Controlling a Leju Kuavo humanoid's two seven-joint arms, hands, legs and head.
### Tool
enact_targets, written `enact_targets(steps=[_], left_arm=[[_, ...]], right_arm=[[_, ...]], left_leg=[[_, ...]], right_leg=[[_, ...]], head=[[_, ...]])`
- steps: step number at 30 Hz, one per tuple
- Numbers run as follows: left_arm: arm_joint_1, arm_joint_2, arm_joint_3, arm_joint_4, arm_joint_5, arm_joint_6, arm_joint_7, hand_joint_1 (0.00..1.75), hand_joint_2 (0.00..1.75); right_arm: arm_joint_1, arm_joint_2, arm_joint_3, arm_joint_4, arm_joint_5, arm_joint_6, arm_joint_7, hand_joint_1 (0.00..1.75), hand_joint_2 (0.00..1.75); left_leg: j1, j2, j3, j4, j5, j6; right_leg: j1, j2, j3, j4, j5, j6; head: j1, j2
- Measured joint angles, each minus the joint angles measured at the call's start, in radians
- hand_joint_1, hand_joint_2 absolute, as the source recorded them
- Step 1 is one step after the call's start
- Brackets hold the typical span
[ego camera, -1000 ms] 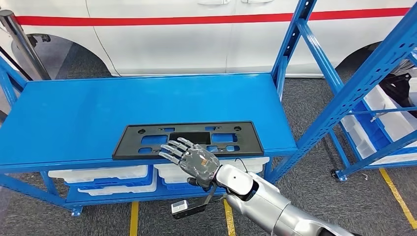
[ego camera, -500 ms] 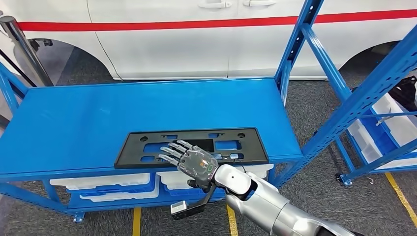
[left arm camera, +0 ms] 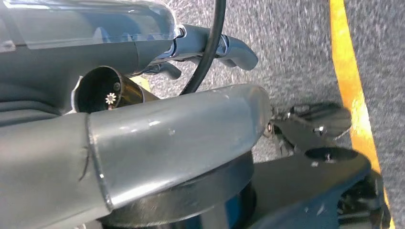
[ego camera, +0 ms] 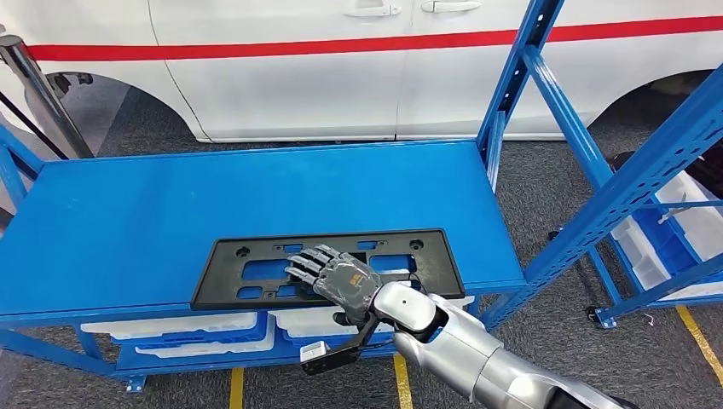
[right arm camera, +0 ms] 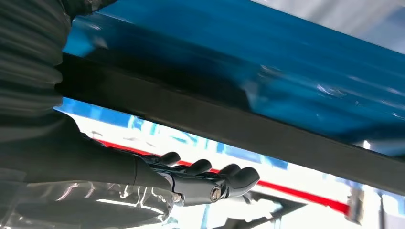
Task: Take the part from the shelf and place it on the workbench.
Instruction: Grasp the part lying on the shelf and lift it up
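The part (ego camera: 426, 256), a flat black rectangular frame with several cut-outs, lies on the blue workbench (ego camera: 170, 213) close to its front edge. My right hand (ego camera: 337, 277) reaches over the part's middle from the front, fingers stretched out and slightly apart. In the right wrist view the fingers (right arm camera: 210, 179) stand a little off the part's black edge (right arm camera: 286, 138), with a gap between them. The thumb is hidden, and nothing is gripped. My left hand (left arm camera: 167, 138) hangs by the floor with nothing in it, its thumb and fingers apart.
A white car with a red stripe (ego camera: 341, 68) stands right behind the bench. A blue rack upright (ego camera: 511, 85) rises at the bench's right end, and a second rack with white bins (ego camera: 673, 230) is further right. White bins (ego camera: 187, 328) sit under the bench. A dark pole (ego camera: 34, 94) leans at left.
The camera has tilted, so the whole scene sits lower. My right hand has come down a little, still over the part's middle. The part stays on the bench.
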Motion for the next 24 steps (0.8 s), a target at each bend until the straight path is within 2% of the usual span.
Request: enact_targets(steps=[2, 3, 5, 6, 7, 8, 10, 11, 12, 14, 17, 18, 20, 21, 22, 23, 24], left_arm=[[0.000, 0.000, -0.002, 0.000, 0.007, 0.000, 0.000, 0.00, 0.00], [0.000, 0.001, -0.002, 0.000, 0.011, 0.000, 0.001, 0.00, 0.00], [0.000, 0.001, -0.003, 0.000, 0.015, 0.000, 0.001, 0.00, 0.00], [0.001, 0.002, -0.003, 0.000, 0.016, 0.000, 0.001, 0.00, 0.00], [0.003, 0.002, -0.003, 0.000, 0.017, 0.000, 0.001, 0.00, 0.00], [0.005, 0.002, -0.003, 0.000, 0.018, 0.001, 0.002, 0.00, 0.00], [0.006, 0.003, -0.004, 0.001, 0.020, 0.001, 0.002, 0.00, 0.00], [0.006, 0.004, -0.004, 0.001, 0.020, 0.001, 0.002, 0.00, 0.00], [0.005, 0.004, -0.004, 0.001, 0.020, 0.001, 0.002, 0.00, 0.00], [0.004, 0.005, -0.004, 0.002, 0.021, 0.001, 0.002, 0.00, 0.00], [0.005, 0.006, -0.004, 0.002, 0.022, 0.002, 0.002, 0.00, 0.00], [0.005, 0.006, -0.004, 0.002, 0.022, 0.002, 0.002, 0.00, 0.00], [0.004, 0.006, -0.004, 0.002, 0.023, 0.001, 0.001, 0.00, 0.00], [0.003, 0.006, -0.004, 0.002, 0.023, 0.000, -0.001, 0.00, 0.00], [0.004, 0.006, -0.004, 0.002, 0.024, -0.001, -0.003, 0.00, 0.00], [0.004, 0.006, -0.004, 0.002, 0.025, -0.004, -0.007, 0.00, 0.00], [0.004, 0.006, -0.004, 0.002, 0.026, -0.009, -0.012, 0.00, 0.00]], right_arm=[[-0.006, 0.002, 0.000, 0.011, -0.005, 0.009, 0.018, 0.00, 1.75], [-0.009, 0.004, 0.000, 0.017, -0.007, 0.011, 0.025, 0.00, 1.75], [-0.013, 0.008, 0.000, 0.031, -0.011, 0.014, 0.037, 0.00, 1.75], [-0.013, 0.010, 0.000, 0.038, -0.013, 0.015, 0.042, 0.00, 1.75], [-0.012, 0.011, 0.000, 0.043, -0.015, 0.016, 0.045, 0.00, 1.75], [-0.011, 0.013, 0.000, 0.048, -0.017, 0.016, 0.048, 0.00, 1.75], [-0.011, 0.015, 0.000, 0.055, -0.018, 0.016, 0.049, 0.00, 1.75], [-0.011, 0.016, 0.000, 0.058, -0.018, 0.016, 0.049, 0.00, 1.75], [-0.011, 0.017, 0.000, 0.060, -0.019, 0.016, 0.050, 0.00, 1.75], [-0.011, 0.017, 0.000, 0.063, -0.019, 0.016, 0.050, 0.00, 1.75], [-0.010, 0.017, -0.001, 0.068, -0.019, 0.017, 0.049, 0.00, 1.75], [-0.008, 0.017, -0.001, 0.070, -0.019, 0.017, 0.049, 0.00, 1.75], [-0.006, 0.016, -0.001, 0.074, -0.020, 0.018, 0.050, 0.01, 1.75], [-0.004, 0.016, -0.001, 0.076, -0.020, 0.017, 0.050, 0.45, 1.75], [-0.003, 0.017, -0.001, 0.077, -0.022, 0.017, 0.051, 0.88, 1.75], [-0.001, 0.017, -0.001, 0.078, -0.023, 0.017, 0.054, 1.32, 1.75], [0.001, 0.017, -0.001, 0.079, -0.024, 0.016, 0.057, 1.75, 1.75]], left_leg=[[0.000, 0.002, -0.006, 0.026, -0.019, -0.010], [0.001, 0.003, -0.025, 0.068, -0.041, -0.014], [0.002, 0.003, -0.096, 0.203, -0.097, -0.018], [0.002, 0.003, -0.131, 0.262, -0.114, -0.019], [0.002, 0.003, -0.153, 0.291, -0.111, -0.019], [0.002, 0.003, -0.154, 0.278, -0.086, -0.018], [0.001, 0.003, -0.103, 0.150, -0.005, -0.010], [-0.001, 0.004, -0.072, 0.084, 0.022, -0.005], [-0.003, 0.004, -0.051, 0.038, 0.035, 0.001], [-0.008, 0.004, -0.039, 0.013, 0.031, 0.009], [0.002, 0.007, -0.025, -0.005, 0.035, 0.023], [0.006, 0.009, -0.019, -0.012, 0.036, 0.028], [0.008, 0.015, -0.016, -0.015, 0.035, 0.033], [0.008, 0.017, -0.016, -0.015, 0.033, 0.033], [0.009, 0.018, -0.015, -0.014, 0.032, 0.032], [0.011, 0.018, -0.013, -0.014, 0.030, 0.030], [0.014, 0.018, -0.010, -0.013, 0.028, 0.027]], right_leg=[[-0.005, 0.000, 0.013, -0.013, 0.000, -0.011], [-0.007, -0.001, 0.019, -0.017, -0.001, -0.017], [-0.004, -0.004, 0.025, -0.019, -0.006, -0.026], [-0.002, -0.004, 0.027, -0.018, -0.009, -0.028], [0.000, -0.004, 0.029, -0.016, -0.012, -0.029], [0.001, -0.003, 0.032, -0.014, -0.016, -0.029], [0.003, -0.001, 0.041, -0.008, -0.026, -0.026], [0.005, 0.000, 0.044, -0.004, -0.032, -0.023], [0.007, 0.001, 0.044, -0.001, -0.036, -0.019], [0.009, 0.004, 0.043, 0.000, -0.039, -0.011], [0.011, 0.005, 0.040, 0.014, -0.053, 0.004], [0.010, 0.005, 0.023, 0.048, -0.072, 0.009], [0.001, 0.004, -0.044, 0.172, -0.127, 0.018], [-0.004, 0.003, -0.080, 0.233, -0.147, 0.023], [-0.010, 0.002, -0.103, 0.268, -0.150, 0.028], [-0.015, 0.001, -0.107, 0.268, -0.136, 0.032], [-0.020, 0.000, -0.088, 0.225, -0.104, 0.036]], head=[[0.000, 0.000], [0.000, 0.000], [0.000, 0.000], [0.000, 0.000], [0.000, 0.000], [0.000, 0.000], [0.000, 0.000], [0.000, 0.000], [0.000, 0.000], [0.000, 0.000], [0.001, 0.000], [0.002, 0.000], [0.003, 0.000], [0.003, 0.000], [0.003, 0.000], [0.003, 0.000], [0.003, 0.000]])
